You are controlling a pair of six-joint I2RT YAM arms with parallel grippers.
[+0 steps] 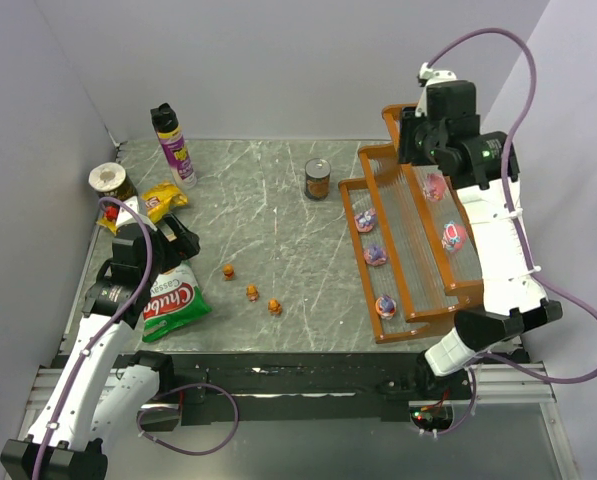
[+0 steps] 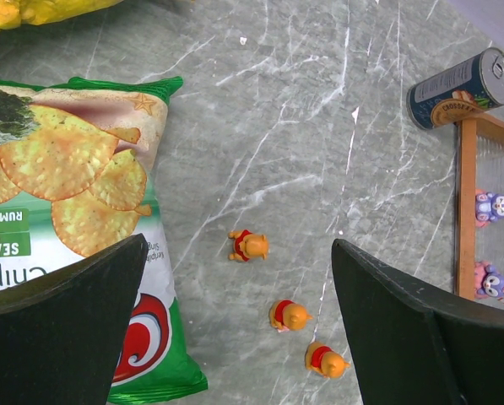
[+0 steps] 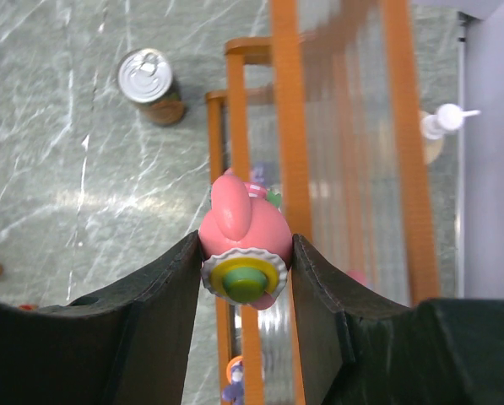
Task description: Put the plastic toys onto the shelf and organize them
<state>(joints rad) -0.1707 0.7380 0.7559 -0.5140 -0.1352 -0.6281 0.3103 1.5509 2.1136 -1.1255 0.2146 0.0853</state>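
Observation:
The orange-brown stepped shelf [image 1: 350,215] stands at the right, with purple toys [image 1: 375,254] on its lower tier and pink ones [image 1: 455,236] higher up. My right gripper [image 1: 414,138] hovers over the shelf's back end. In the right wrist view it [image 3: 244,253] is shut on a pink toy [image 3: 239,221] with a green and yellow base, above the shelf's rails [image 3: 285,101]. Three orange toys [image 1: 251,292] lie on the table. My left gripper [image 1: 170,236] hangs open to their left, over the chips bag's edge. Its fingers [image 2: 83,312] frame the orange toys [image 2: 289,315] below.
A green chips bag [image 1: 173,300] lies under the left arm. A yellow bag [image 1: 165,200], a jar [image 1: 111,185] and a spray can [image 1: 173,145] sit at the back left. A tin can [image 1: 318,179] stands next to the shelf's back corner. Walls close in both sides.

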